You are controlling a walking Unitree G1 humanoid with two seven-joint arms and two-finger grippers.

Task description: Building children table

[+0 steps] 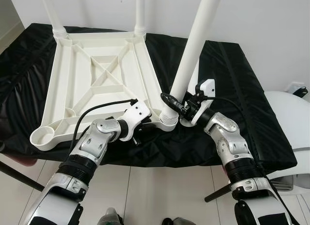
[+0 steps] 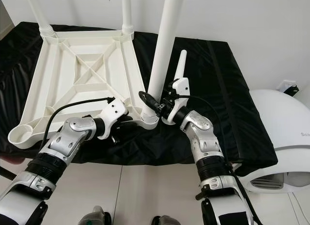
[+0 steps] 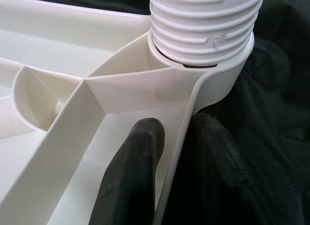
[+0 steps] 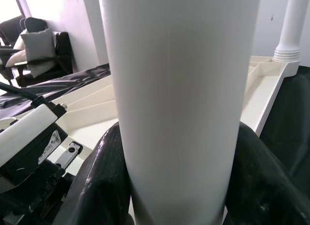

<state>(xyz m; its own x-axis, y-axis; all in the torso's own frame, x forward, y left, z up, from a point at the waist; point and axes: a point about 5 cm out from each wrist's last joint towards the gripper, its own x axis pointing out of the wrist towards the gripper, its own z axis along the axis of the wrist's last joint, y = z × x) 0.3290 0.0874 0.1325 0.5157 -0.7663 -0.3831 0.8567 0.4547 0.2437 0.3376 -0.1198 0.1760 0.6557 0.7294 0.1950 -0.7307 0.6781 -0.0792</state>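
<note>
White tabletop (image 1: 97, 75): upside down on black cloth (image 1: 232, 89).
Left gripper (image 3: 169, 157): clamped on tabletop's rim.
Right gripper (image 4: 179, 186): gripping leg (image 1: 191, 55) seated in corner socket (image 1: 168, 119).

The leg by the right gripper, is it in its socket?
In: the leg's ribbed end sits inside the corner socket.

A white tabletop (image 1: 99, 84) is seen upside down on a black-covered table (image 1: 242, 89) in the upper left and centre of the frame. Two legs (image 1: 140, 14) are fitted at its far corners. A third leg (image 1: 193, 51), tilted, is set in the near right corner socket and is clasped by the right pincer (image 1: 175, 105) just above the socket. The near rim is gripped by the left pincer (image 1: 140, 130) at lower centre.
</note>
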